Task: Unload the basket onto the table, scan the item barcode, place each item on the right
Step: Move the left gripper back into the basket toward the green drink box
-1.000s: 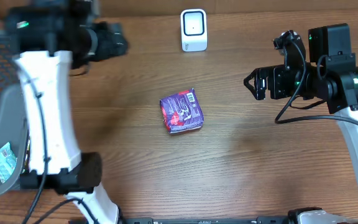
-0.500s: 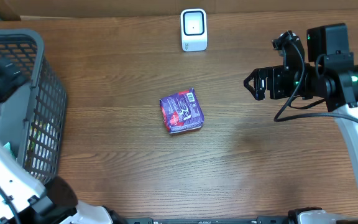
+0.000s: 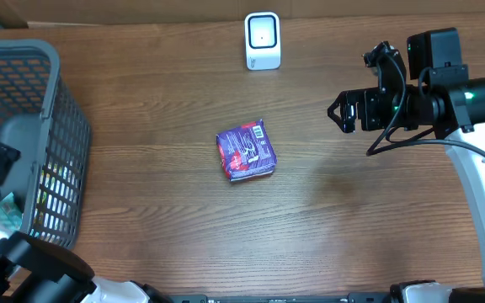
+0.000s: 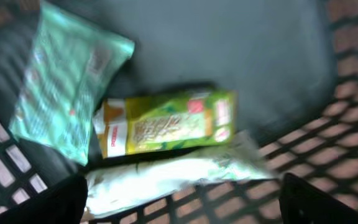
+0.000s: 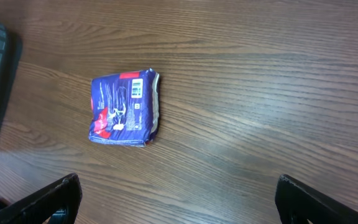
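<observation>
pkt (image 3: 245, 151) mid-table, code patch up, untouched | R gripper (image 3: 341, 114) spread, empty, well apart | L gripper (image 4: 179, 202) over basket (image 3: 32, 52) — prob. released, view blurry | risk: flat pkt slips in pinch — code turned off scanner (image 3: 262, 40)

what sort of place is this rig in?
Probably a mock shop checkout: a small white barcode scanner stands on the brown wooden table, a grey plastic mesh basket holds packaged groceries, and a purple foil packet with a barcode lies mid-table.
</observation>
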Controlling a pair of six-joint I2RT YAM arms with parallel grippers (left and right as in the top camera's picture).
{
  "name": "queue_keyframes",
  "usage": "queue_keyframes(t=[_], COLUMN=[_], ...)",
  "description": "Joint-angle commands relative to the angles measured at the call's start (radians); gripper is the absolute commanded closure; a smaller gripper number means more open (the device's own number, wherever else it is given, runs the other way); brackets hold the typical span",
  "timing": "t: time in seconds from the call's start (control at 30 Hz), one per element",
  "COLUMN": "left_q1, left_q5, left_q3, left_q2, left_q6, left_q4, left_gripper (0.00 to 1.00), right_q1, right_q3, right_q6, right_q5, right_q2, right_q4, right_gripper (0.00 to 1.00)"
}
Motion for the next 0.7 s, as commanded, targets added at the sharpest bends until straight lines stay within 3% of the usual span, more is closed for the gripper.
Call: queue_keyframes(t=[0.0, 0.4, 0.67], left_q1=[-0.006, -0.027, -0.027], left_q5=[0.036, 0.065, 0.01], left_q3=[-0.15, -0.331, -0.339], left_q2=[0.005, 0.009, 0.016], left_q6=[0.153, 0.341, 0.423], left_q4=[0.113, 0.392, 0.385], left_gripper=[0.08, 0.13, 0.18], right_q1=[0.006, 0.006, 0.006], right_q3=[0.026, 0.026, 0.026], right_q6=[-0.005, -0.005, -0.005], right_q5=[-0.001, -0.001, -0.001], right_q2=[-0.006, -0.006, -0.006], right_q4=[0.007, 0.012, 0.012], right_gripper=[0.0, 0.0, 0.0])
